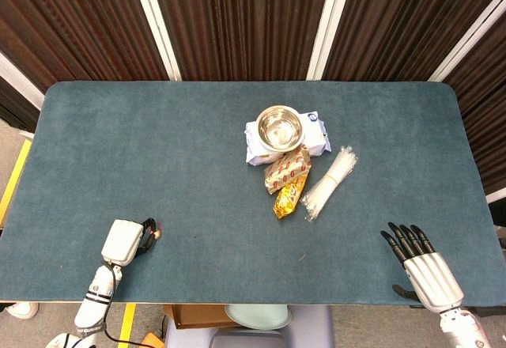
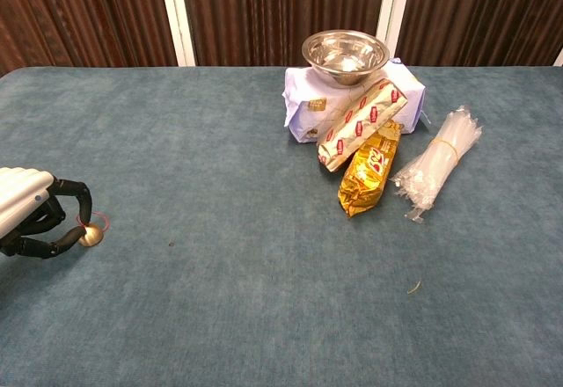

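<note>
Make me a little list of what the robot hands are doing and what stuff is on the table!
Left hand: fingers curled, pinching a small gold ball with a red ring on the table
Right hand: flat, fingers apart, holding nothing
Bowl: shiny metal, sits on a white packet
Snacks: red-and-white wrapper leaning on the packet, gold bag below it
Clear plastic bundle: right of the snacks

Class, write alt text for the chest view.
The robot's left hand pinches a small brass-coloured object on a blue-green table. Farther right, a steel bowl sits on a white pack, beside snack packets.
</note>
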Action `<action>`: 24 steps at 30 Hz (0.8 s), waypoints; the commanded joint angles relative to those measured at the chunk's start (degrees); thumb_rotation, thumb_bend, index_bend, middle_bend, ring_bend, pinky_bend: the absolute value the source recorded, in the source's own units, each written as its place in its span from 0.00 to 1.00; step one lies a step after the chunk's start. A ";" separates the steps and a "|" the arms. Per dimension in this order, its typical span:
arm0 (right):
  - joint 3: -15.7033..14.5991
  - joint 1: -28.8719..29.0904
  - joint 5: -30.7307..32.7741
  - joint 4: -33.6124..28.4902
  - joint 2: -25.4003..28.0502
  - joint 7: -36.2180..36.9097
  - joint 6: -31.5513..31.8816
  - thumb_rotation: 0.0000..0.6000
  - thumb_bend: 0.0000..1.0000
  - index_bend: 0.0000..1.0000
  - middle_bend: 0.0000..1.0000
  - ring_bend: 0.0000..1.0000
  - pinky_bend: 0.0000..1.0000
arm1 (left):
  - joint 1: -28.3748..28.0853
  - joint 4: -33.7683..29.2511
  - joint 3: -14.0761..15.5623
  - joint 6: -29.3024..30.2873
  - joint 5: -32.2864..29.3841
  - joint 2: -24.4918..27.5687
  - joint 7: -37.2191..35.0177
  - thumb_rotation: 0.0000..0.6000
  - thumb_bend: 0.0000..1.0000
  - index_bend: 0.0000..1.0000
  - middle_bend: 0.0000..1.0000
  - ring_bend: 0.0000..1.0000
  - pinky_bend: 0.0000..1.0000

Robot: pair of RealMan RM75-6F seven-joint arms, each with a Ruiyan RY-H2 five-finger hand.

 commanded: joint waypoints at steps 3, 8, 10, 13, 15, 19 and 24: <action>-0.04 -0.01 -0.07 0.03 -0.03 -0.03 0.05 1.00 0.21 0.00 0.00 0.00 0.00 | -0.02 -0.03 0.03 0.12 -0.08 0.10 -0.08 1.00 0.44 0.71 1.00 0.99 1.00; -0.10 -0.03 -0.14 0.04 -0.06 -0.07 0.13 1.00 0.21 0.00 0.00 0.00 0.00 | 0.02 -0.08 0.23 0.18 -0.09 0.23 -0.20 1.00 0.44 0.74 1.00 0.99 1.00; -0.14 -0.04 -0.21 0.07 -0.06 -0.06 0.16 1.00 0.21 0.00 0.00 0.00 0.00 | 0.07 -0.05 0.23 0.50 -0.04 0.20 -0.32 1.00 0.44 0.77 1.00 0.99 1.00; -0.14 -0.04 -0.22 0.06 -0.07 -0.05 0.20 1.00 0.21 0.00 0.00 0.00 0.00 | 0.09 -0.11 0.22 0.62 -0.09 0.28 -0.42 1.00 0.44 0.79 1.00 0.98 1.00; -0.15 -0.05 -0.20 0.06 -0.05 0.01 0.23 1.00 0.21 0.00 0.00 0.00 0.00 | 0.08 -0.15 0.18 0.73 -0.12 0.37 -0.34 1.00 0.44 0.80 1.00 0.98 1.00; -0.12 -0.06 -0.22 0.12 -0.09 0.05 0.32 1.00 0.21 0.00 0.00 0.00 0.00 | 0.08 -0.37 0.18 0.85 -0.15 0.58 -0.39 1.00 0.44 0.80 1.00 0.98 1.00; -0.15 -0.06 -0.25 0.12 -0.13 -0.07 0.31 1.00 0.21 0.00 0.00 0.00 0.00 | 0.07 -0.88 0.05 1.20 -0.18 0.98 -0.40 1.00 0.44 0.81 1.00 0.98 1.00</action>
